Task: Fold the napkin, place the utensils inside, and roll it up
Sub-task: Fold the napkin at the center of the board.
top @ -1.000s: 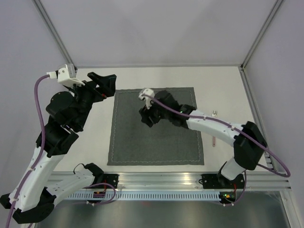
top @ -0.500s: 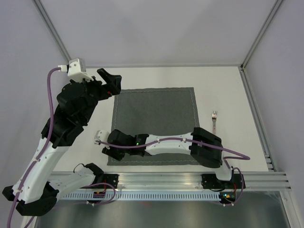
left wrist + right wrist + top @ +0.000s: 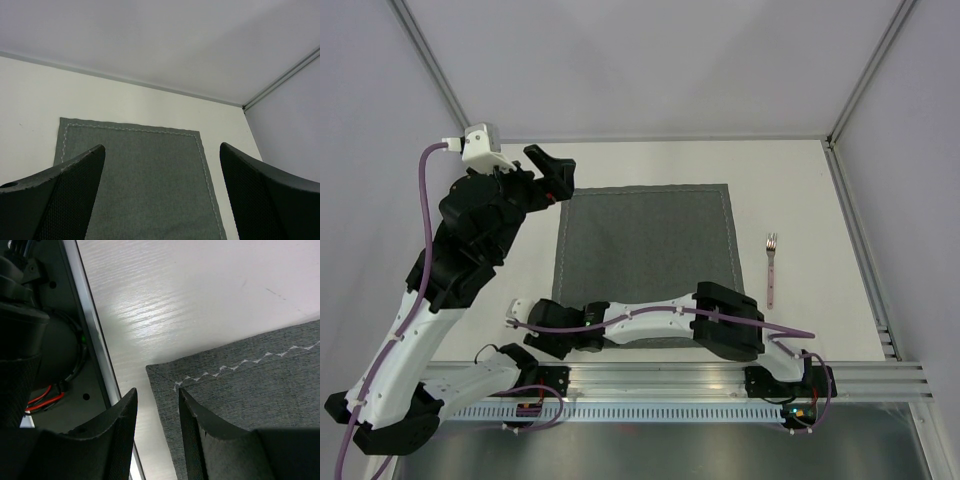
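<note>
Two corners must be pinched squarely before any fold is made. The napkin (image 3: 650, 250) is spread flat on the desk (image 3: 790, 170). The right jaws, half parted and gripping nothing, are set astride its near-left corner (image 3: 165, 376). The left jaws are held wide apart high above the desk.

My napkin (image 3: 645, 260) is dark grey with a pale zigzag-stitched hem. The fork (image 3: 771, 272) has silver tines and a pale pink handle. My left hand (image 3: 161, 147) and right hand (image 3: 156, 390) are black.

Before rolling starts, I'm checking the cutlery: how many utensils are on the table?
1. The fork lies on the table right of the napkin, apart from it. The right arm could hide others.
</note>
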